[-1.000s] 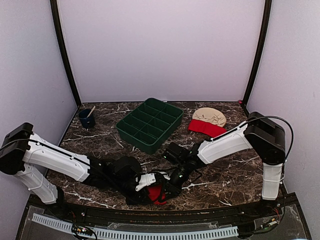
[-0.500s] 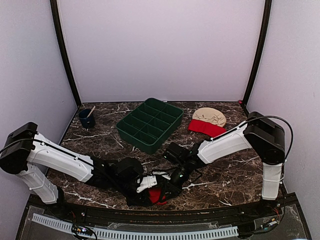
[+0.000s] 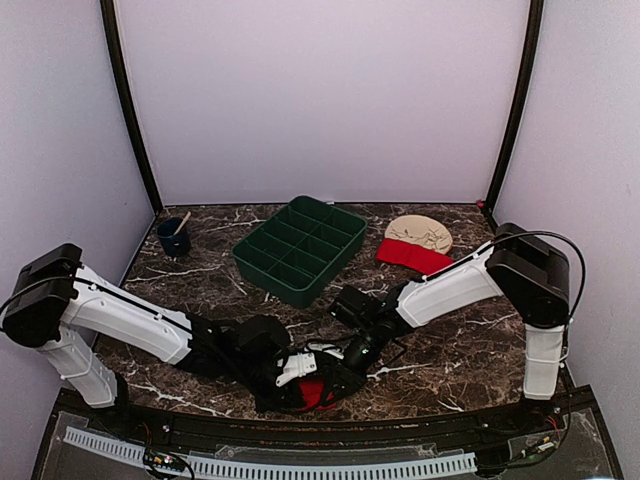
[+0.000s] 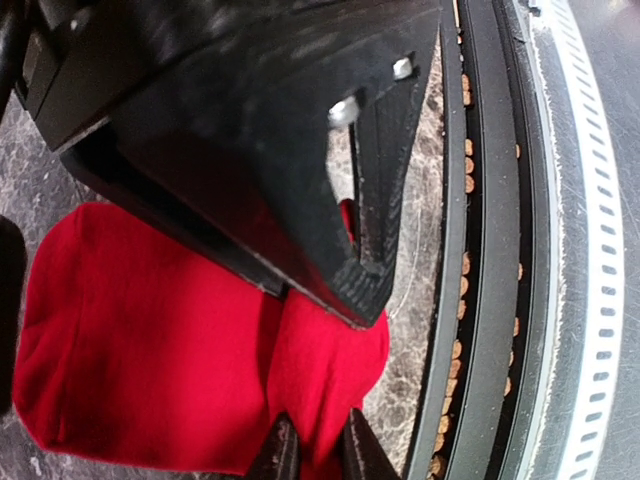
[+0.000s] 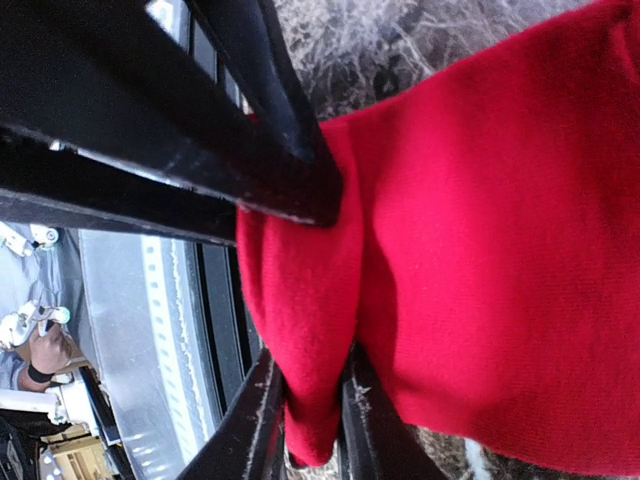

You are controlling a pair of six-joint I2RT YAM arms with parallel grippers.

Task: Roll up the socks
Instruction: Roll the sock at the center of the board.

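From above, the left arm (image 3: 130, 322) and right arm (image 3: 445, 288) meet at the near edge of the surface (image 3: 200, 275) over a red sock (image 3: 312, 393); the other sock (image 3: 412, 256) lies well apart, far right. In the left wrist view, the left fingers (image 4: 280, 455) stand close together, pinching a fold of the near sock. In the right wrist view, the right fingers (image 5: 248, 418) nip its folded edge likewise.

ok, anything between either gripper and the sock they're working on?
Nothing visible in the way. The left gripper and right gripper each have a fold of the near sock between their fingers.
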